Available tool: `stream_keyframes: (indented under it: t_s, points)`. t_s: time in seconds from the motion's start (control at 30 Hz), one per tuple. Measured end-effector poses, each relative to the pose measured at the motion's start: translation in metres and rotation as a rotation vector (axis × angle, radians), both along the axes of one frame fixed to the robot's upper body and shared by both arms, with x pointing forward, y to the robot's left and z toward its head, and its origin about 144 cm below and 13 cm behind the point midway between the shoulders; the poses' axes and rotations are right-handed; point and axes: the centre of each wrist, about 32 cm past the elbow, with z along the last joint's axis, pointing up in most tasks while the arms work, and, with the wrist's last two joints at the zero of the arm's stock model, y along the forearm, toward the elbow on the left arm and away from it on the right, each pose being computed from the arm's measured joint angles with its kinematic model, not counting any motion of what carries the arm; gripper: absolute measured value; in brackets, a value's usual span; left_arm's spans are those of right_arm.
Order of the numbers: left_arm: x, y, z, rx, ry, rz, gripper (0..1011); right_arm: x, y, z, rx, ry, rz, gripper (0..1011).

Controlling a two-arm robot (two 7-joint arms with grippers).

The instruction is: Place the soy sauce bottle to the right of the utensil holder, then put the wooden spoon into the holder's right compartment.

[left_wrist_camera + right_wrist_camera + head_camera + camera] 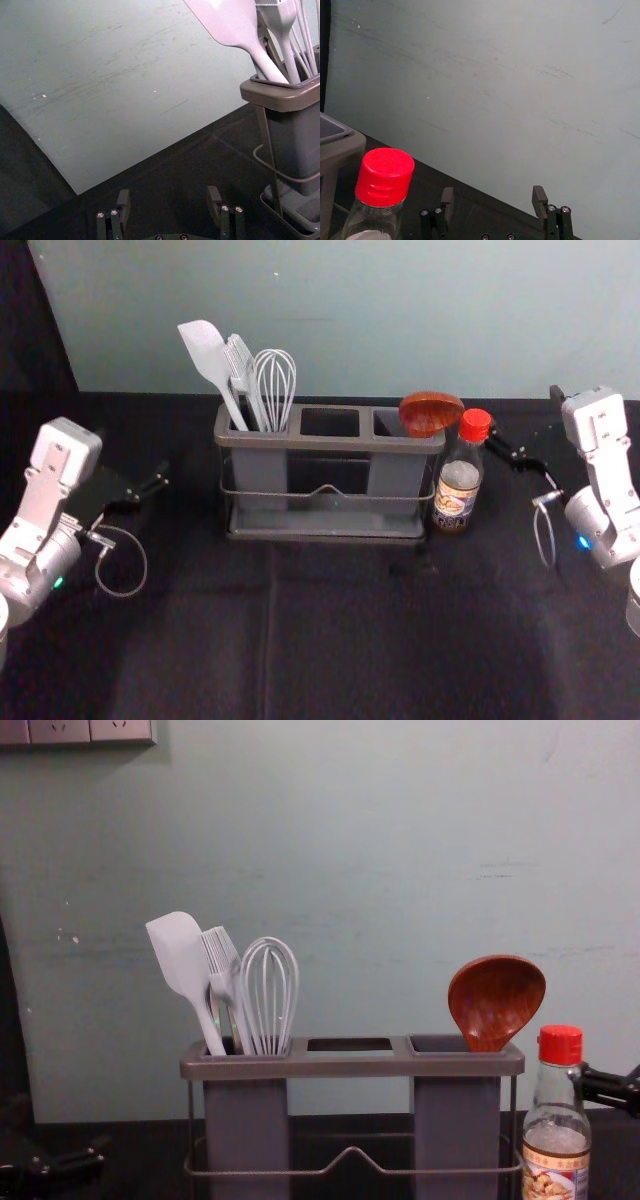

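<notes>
If swung inward, the open right hand (492, 194) risked toppling the adjacent soy sauce bottle (459, 478); the open left hand (168, 194) flanked the holder (325, 442).

Red-capped bottle (459, 476) upright, right of holder (326, 443); spoon (430, 413) in right compartment.

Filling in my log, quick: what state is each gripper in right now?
Left gripper: open, empty, left of the holder.
Right gripper: open, empty, just right of the bottle.
</notes>
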Motion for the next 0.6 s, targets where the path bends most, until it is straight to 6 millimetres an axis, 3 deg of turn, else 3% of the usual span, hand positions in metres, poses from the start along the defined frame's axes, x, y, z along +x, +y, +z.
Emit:
stream_keyframes:
  t_s: [0.6]
  points:
    - [0.0, 0.0, 0.0, 0.0, 0.0, 0.0, 1005, 0.0, 0.0, 0.0, 0.0, 0.0, -0.001, 1002]
